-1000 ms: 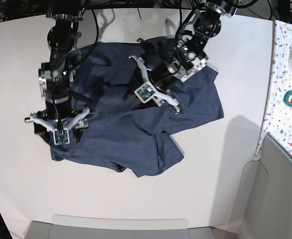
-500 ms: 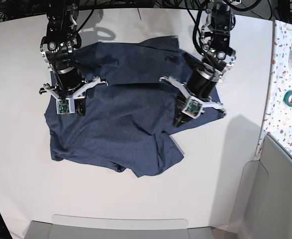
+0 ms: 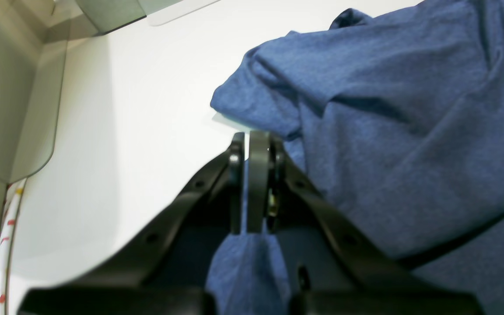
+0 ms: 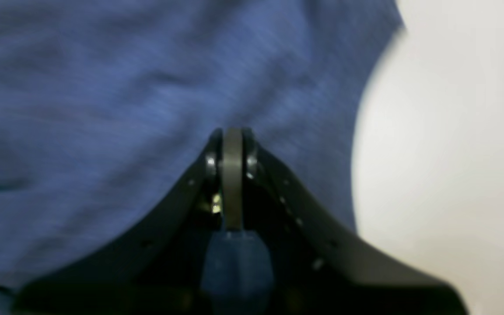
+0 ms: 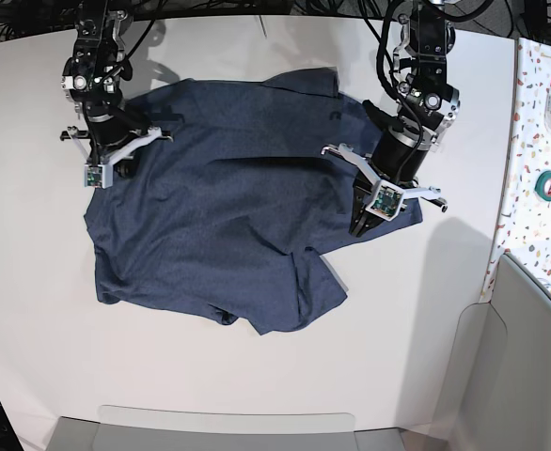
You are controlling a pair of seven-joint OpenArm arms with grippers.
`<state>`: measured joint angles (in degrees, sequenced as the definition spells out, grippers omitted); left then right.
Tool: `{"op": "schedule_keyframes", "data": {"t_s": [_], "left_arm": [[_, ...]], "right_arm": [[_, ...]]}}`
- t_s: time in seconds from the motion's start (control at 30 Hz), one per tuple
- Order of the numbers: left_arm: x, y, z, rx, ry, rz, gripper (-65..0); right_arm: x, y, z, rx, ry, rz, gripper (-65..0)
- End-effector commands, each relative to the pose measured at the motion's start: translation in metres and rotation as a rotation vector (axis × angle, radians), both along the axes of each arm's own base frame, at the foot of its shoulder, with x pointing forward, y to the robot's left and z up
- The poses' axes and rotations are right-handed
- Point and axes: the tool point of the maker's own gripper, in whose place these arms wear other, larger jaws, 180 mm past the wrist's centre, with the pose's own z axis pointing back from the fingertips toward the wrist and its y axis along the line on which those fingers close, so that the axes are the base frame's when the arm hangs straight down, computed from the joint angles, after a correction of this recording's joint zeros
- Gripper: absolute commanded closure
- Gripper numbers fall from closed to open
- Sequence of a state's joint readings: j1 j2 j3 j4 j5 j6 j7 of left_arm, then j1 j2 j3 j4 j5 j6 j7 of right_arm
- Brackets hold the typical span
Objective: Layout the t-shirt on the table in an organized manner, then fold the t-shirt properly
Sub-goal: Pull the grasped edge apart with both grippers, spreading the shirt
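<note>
Now the table (image 5: 257, 376) carries the t-shirt (image 5: 228, 216), rumpled, plain side up, near centre. Left gripper (image 5: 362, 224) is shut above it — nothing betw. the pads; right gripper (image 5: 95, 178) likewise, holding nothing.

Overhead base view over the table (image 5: 257, 395); two close wrist views sharing the t-shirt (image 5: 219, 225).

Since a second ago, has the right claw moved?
Yes. The right claw, shut and empty, has moved down and back toward the robot's side of the table.
</note>
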<state>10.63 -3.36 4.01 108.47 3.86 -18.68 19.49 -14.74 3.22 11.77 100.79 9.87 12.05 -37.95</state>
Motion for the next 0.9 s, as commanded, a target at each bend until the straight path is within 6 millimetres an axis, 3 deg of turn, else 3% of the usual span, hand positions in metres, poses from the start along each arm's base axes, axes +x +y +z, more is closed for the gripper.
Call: {"op": "schedule_keyframes", "data": {"t_s": [0.0,0.13,0.43,0.5,0.67,0.77,0.87], "left_arm": [[0.005,0.001,0.014,-0.011,-0.049,0.004,0.0],[0.005,0.002,0.007,-0.007,-0.032,0.005,0.0],[0.015,0.008,-0.025,-0.006,0.051,0.022,0.0],[0.023,0.024,-0.032,0.006,0.082,0.065,0.0],[0.053,0.076,-0.029,0.02,0.132,0.253,0.0],[0.063,0.094,-0.022,0.014,0.143,0.335,0.0],[0.065,0.093,-0.022,0.018,0.163,0.335,0.0]], "right_arm": [[0.006,-0.011,0.01,-0.025,-0.038,0.0,0.0],[0.003,-0.033,0.003,-0.075,-0.006,-0.003,0.0],[-0.001,-0.095,0.02,-0.173,-0.02,-0.095,0.0],[-0.003,-0.101,0.022,-0.181,-0.021,-0.109,0.0],[-0.014,-0.121,0.021,-0.184,0.023,-0.171,0.0],[-0.011,-0.119,0.031,-0.191,-0.007,-0.149,0.0],[-0.002,-0.093,0.053,-0.155,-0.082,-0.086,0.0]]}}
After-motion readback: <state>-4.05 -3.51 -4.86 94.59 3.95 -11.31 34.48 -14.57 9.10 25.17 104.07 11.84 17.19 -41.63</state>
